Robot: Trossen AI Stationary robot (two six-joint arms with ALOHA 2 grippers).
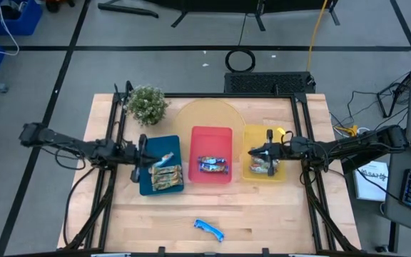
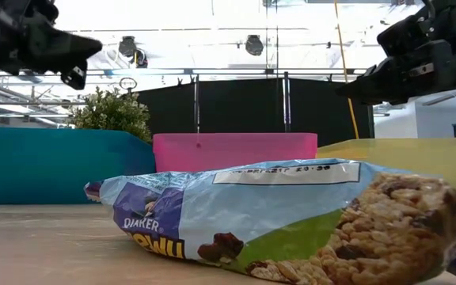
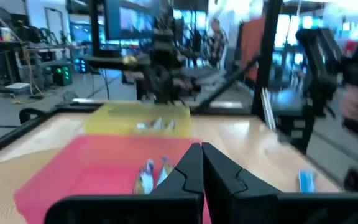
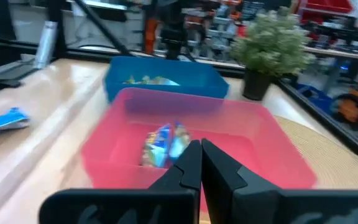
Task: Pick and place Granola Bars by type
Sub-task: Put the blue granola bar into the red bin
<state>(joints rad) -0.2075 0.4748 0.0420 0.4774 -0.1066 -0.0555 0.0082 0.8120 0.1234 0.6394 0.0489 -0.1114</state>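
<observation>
One bright blue-wrapped bar lies flat on the table near its near edge, filling the foreground of the low view. Tan-gold bars lie in the blue tray, blue-wrapped bars in the red tray, and silvery bars in the yellow tray. My left gripper hovers shut over the blue tray's left part, holding nothing. My right gripper hovers shut over the yellow tray's left part, also holding nothing.
A small potted plant stands at the table's far left, behind the blue tray. A round tan mat lies under the far ends of the red and yellow trays. Bare wood stretches along the near edge on both sides of the lone bar.
</observation>
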